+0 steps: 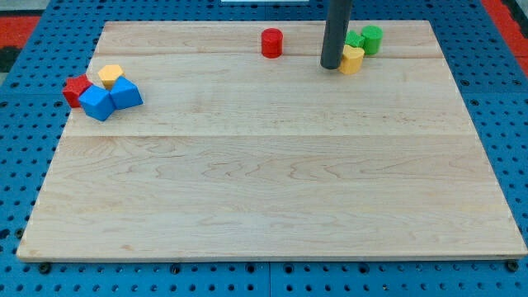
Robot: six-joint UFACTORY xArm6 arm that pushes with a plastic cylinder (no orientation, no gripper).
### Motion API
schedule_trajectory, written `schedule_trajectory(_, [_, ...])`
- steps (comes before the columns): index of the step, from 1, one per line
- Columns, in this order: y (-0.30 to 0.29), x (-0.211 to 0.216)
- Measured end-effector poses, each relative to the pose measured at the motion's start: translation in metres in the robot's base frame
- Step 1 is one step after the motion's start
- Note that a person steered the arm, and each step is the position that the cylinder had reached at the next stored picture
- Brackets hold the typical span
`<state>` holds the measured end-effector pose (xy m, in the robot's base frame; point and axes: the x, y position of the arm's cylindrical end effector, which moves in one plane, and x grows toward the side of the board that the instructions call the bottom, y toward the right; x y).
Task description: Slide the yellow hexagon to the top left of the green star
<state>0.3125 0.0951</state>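
My tip (331,67) rests on the board near the view's top, right of centre. A yellow block (352,59) touches the tip's right side; its shape is hard to make out. Just above it is a green block (355,39) that looks like the star, partly behind the rod. A green cylinder (372,39) stands against that block's right side. A second yellow block (110,76), with a hexagon-like top, sits far off at the view's left.
A red cylinder (271,42) stands left of the rod near the top edge. At the left, a red block (76,90) and two blue blocks (125,92) (96,102) cluster with the second yellow block. The wooden board (264,190) lies on a blue pegboard.
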Motion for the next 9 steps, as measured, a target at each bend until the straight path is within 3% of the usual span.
schedule_trajectory(1, [-0.038,0.029])
schedule_trajectory(4, [-0.233,0.091])
schedule_trajectory(5, [-0.296,0.134])
schedule_trajectory(6, [-0.4,0.141])
schedule_trajectory(7, [-0.399,0.111])
schedule_trajectory(8, [-0.391,0.023])
schedule_trajectory(9, [-0.392,-0.003])
